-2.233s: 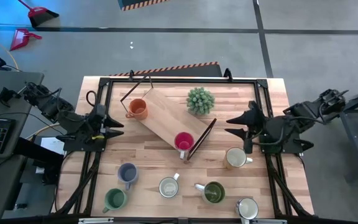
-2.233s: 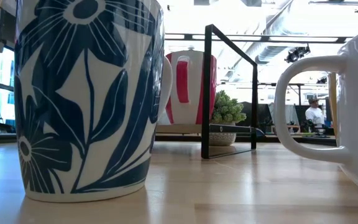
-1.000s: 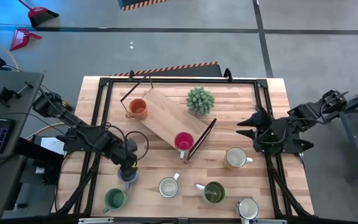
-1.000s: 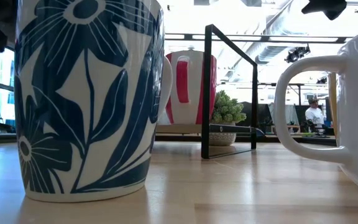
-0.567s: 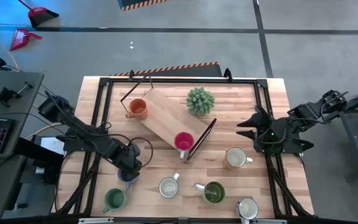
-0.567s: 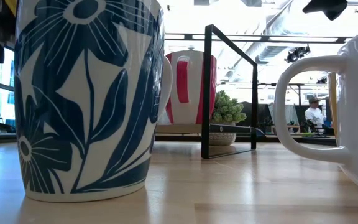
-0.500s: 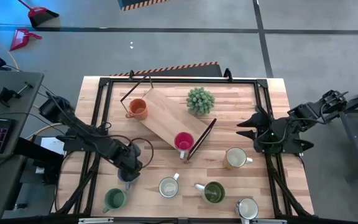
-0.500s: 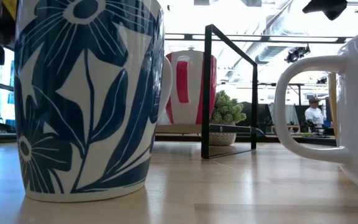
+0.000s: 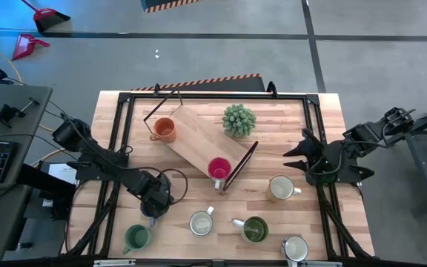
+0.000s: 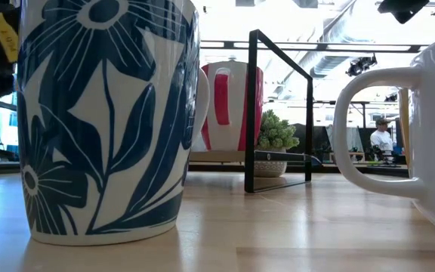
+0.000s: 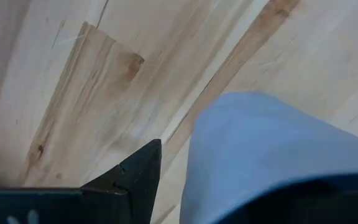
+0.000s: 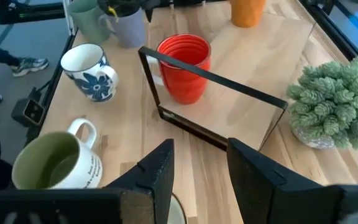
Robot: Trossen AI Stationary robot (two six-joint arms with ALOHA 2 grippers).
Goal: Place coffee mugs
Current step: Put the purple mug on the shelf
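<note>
The left gripper [image 9: 156, 200] is hovering spread right over the blue-grey mug [image 11: 272, 155], one finger beside its wall: the pickup step. Next it likely needs closing on the rim, then carrying to the wooden board [image 9: 199, 139]. The right gripper [image 9: 296, 156], jaws apart, is waiting well off.

blue-grey mug [image 9: 152, 210]: mostly hidden under left gripper [image 9: 156, 194] | high view

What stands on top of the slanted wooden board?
On the wooden board stand an orange mug and a red mug. Whether either mug holds anything cannot be seen.
</note>
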